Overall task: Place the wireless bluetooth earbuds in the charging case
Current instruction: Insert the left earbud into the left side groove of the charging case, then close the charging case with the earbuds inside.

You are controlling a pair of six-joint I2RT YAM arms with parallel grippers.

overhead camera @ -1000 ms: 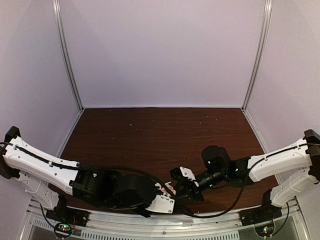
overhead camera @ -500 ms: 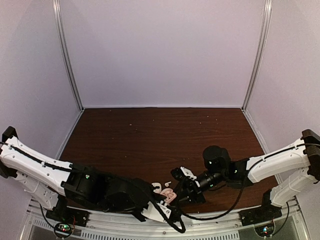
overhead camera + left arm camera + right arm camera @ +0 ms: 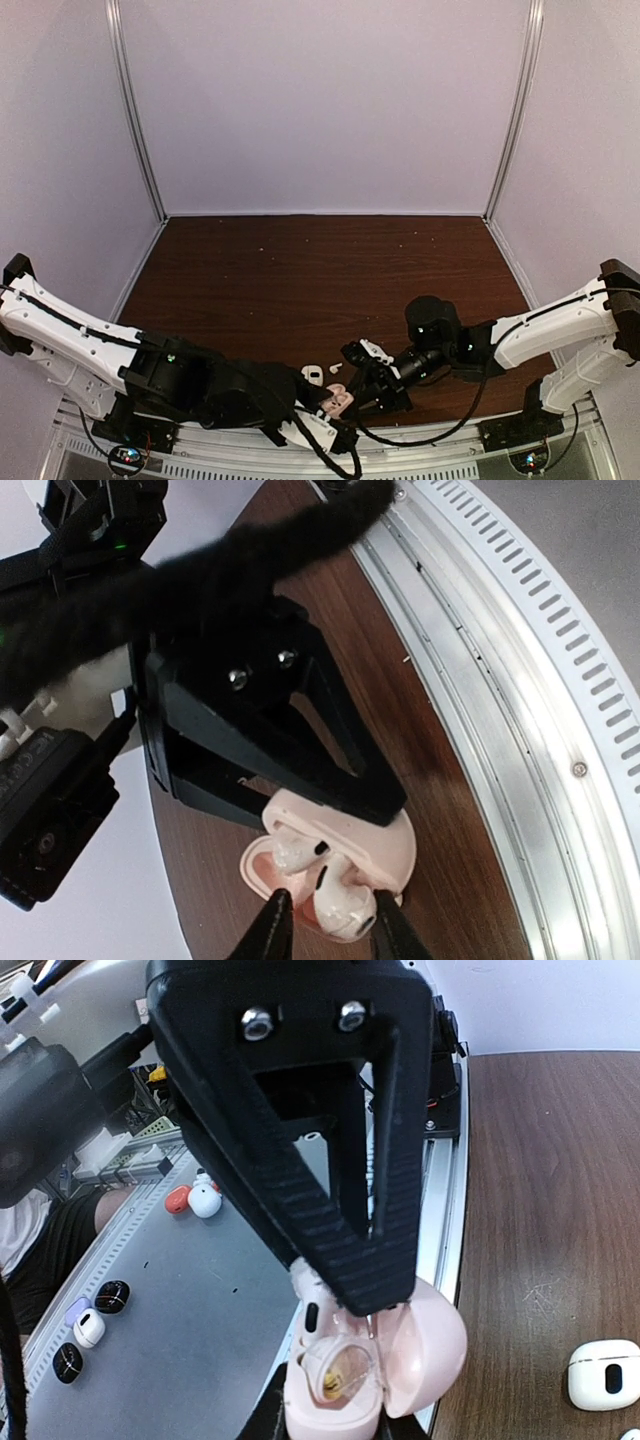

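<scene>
The charging case [image 3: 445,845] is pale pink with its hinged lid open, and it hangs just over the table's near edge. My right gripper [image 3: 370,1295] is shut on it at the hinge end; its black fingers [image 3: 300,770] show in the left wrist view. Two white earbuds sit in the wells, one [image 3: 295,852] deeper in and one [image 3: 340,905] nearer. My left gripper [image 3: 328,932] straddles the nearer earbud with its jaws narrowly apart and a small gap on one side. From above, the case [image 3: 340,400] lies between both grippers.
A small white rounded-square case [image 3: 603,1373] lies on the brown table [image 3: 300,280] beside the right gripper, also seen as the white case [image 3: 313,374] from above. The slotted metal rail [image 3: 520,680] runs along the near edge. Other earbud cases [image 3: 200,1200] lie on the grey surface below.
My left arm has moved slightly toward the near edge, showing more of the pink case and the white case beside it. The left jaws have widened a little. The right arm has barely moved.
</scene>
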